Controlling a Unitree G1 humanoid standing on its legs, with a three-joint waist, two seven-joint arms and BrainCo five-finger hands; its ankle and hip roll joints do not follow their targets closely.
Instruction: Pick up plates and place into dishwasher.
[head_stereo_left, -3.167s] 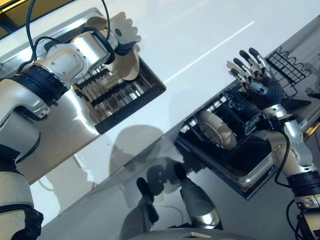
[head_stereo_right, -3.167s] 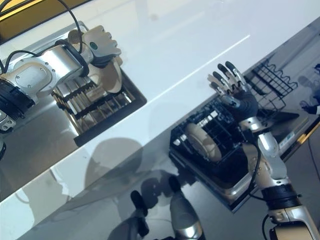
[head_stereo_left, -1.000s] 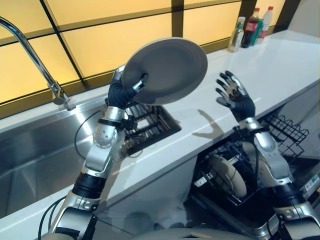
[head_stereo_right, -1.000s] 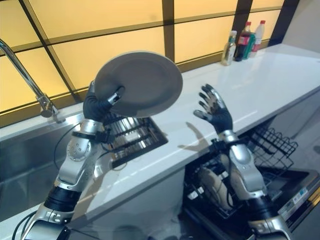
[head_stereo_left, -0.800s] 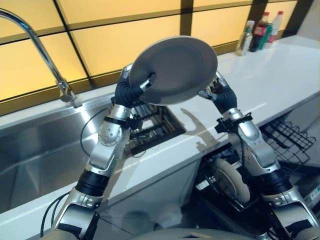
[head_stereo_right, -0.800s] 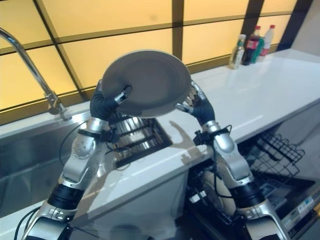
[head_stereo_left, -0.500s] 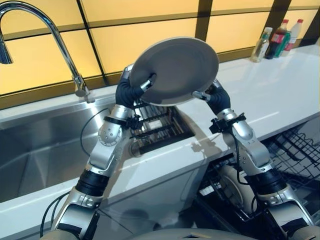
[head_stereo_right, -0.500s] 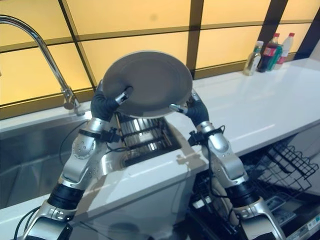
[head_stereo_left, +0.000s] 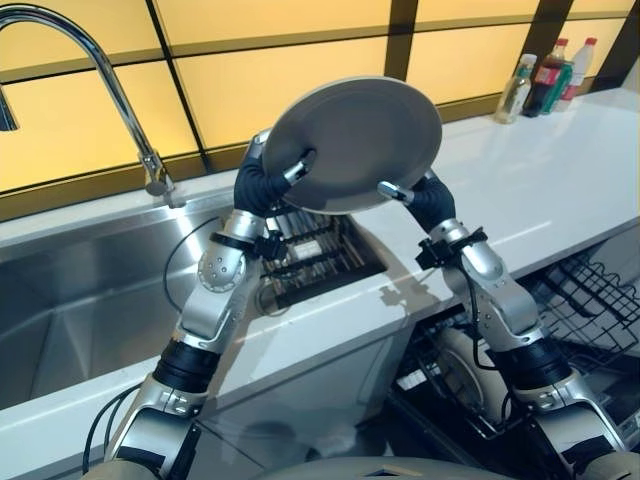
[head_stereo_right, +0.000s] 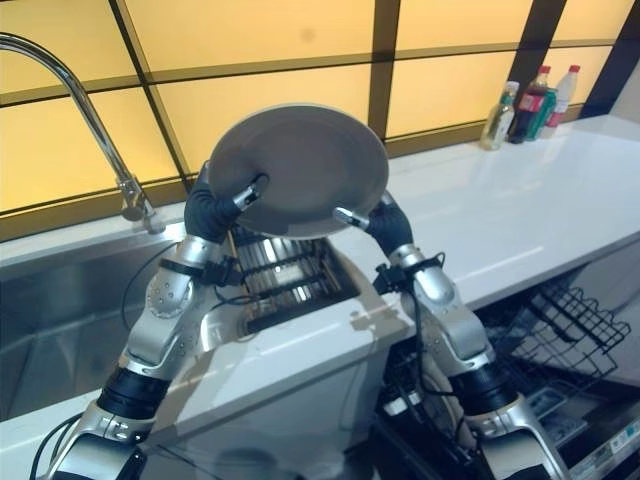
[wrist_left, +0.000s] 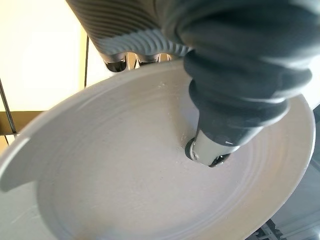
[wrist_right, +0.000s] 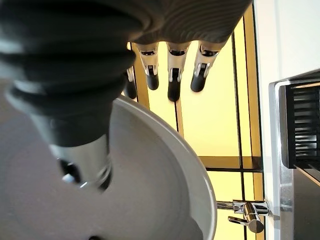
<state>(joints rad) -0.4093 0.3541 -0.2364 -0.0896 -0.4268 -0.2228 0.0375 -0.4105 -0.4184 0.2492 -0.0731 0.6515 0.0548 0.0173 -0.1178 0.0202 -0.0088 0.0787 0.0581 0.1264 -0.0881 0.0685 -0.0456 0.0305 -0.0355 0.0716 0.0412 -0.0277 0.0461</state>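
A round grey plate (head_stereo_left: 355, 140) is held up in the air above the sink's dish rack (head_stereo_left: 320, 255), its upper face tilted toward me. My left hand (head_stereo_left: 262, 185) grips its left edge, thumb on the near face and fingers behind; the left wrist view shows that thumb (wrist_left: 235, 100) pressed on the plate (wrist_left: 125, 175). My right hand (head_stereo_left: 428, 200) is closing on the lower right edge. In the right wrist view its thumb (wrist_right: 75, 100) lies on the plate (wrist_right: 150, 190), with the fingers past the rim. Another plate (head_stereo_left: 465, 365) stands in the dishwasher's lower rack.
A steel sink (head_stereo_left: 80, 290) with a tall curved faucet (head_stereo_left: 110, 80) lies to the left. The white counter (head_stereo_left: 540, 170) runs to the right, with bottles (head_stereo_left: 548, 75) at its far end. The open dishwasher's black wire basket (head_stereo_left: 600, 300) is at lower right.
My left hand lifted the plate out of the sink rack and raised it. My right hand came from over the dishwasher and is closing on its right edge. The view has shifted too.
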